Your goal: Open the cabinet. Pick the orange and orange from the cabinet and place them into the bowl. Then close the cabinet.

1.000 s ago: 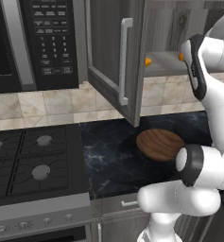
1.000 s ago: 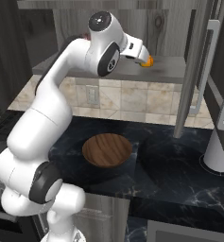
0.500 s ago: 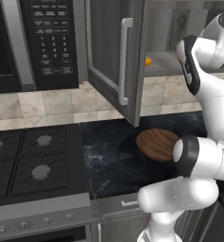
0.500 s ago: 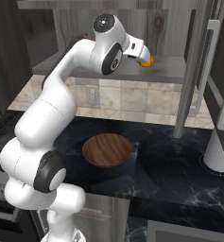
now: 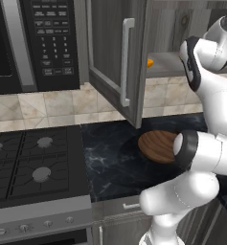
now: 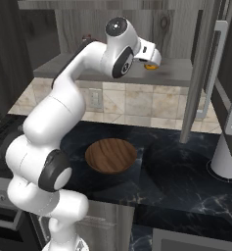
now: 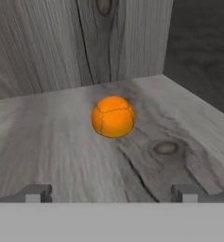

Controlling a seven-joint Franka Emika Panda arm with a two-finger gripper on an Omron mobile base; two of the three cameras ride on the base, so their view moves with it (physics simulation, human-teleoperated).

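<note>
Grey wood-grain cabinet (image 5: 115, 62) shelf, one orange (image 7: 113, 116) resting ahead, jaws spread wide, empty, black marble counter (image 6: 176, 171) below.

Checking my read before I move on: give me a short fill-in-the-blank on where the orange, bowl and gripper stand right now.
1. The cabinet doors stand ____.
2. The orange ahead of the gripper lies on the cabinet ____.
3. The gripper's jaws are ____ and hold nothing.
4. The wooden bowl on the counter is ____.

Missing words: open; shelf; open; empty
</note>
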